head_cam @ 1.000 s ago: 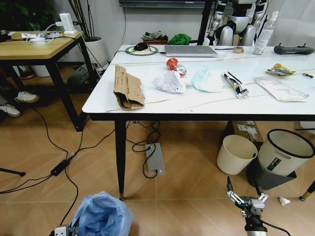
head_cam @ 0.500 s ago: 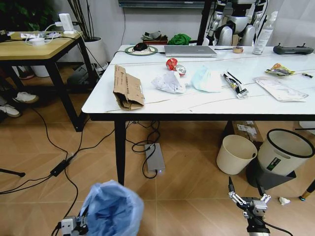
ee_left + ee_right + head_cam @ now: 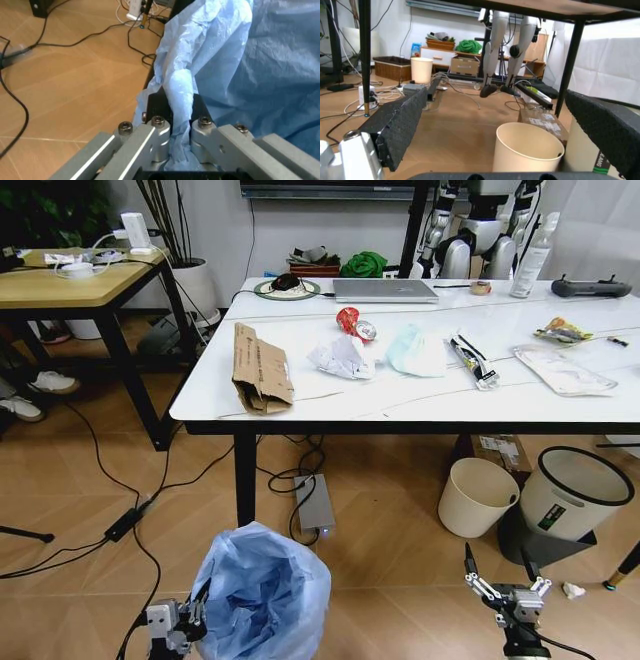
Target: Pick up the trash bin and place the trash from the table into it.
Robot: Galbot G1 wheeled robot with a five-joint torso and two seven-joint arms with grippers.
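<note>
The trash bin, lined with a billowing blue bag, hangs low in front of me, above the floor. My left gripper holds it by its rim. In the left wrist view the left gripper is shut on the rim and the blue bag. The white table stands ahead and carries the trash: brown cardboard, a red can, a white tissue, a blue face mask and wrappers. My right gripper hangs open low on the right, holding nothing.
A cream round bin and a white bin with a black rim stand under the table's right side. A laptop and a spray bottle sit at the table's back. The wooden desk is left; cables cross the floor.
My left gripper has brought the trash bin up and to the right, so more of it shows. The right gripper has stayed put. The camera shifted slightly.
</note>
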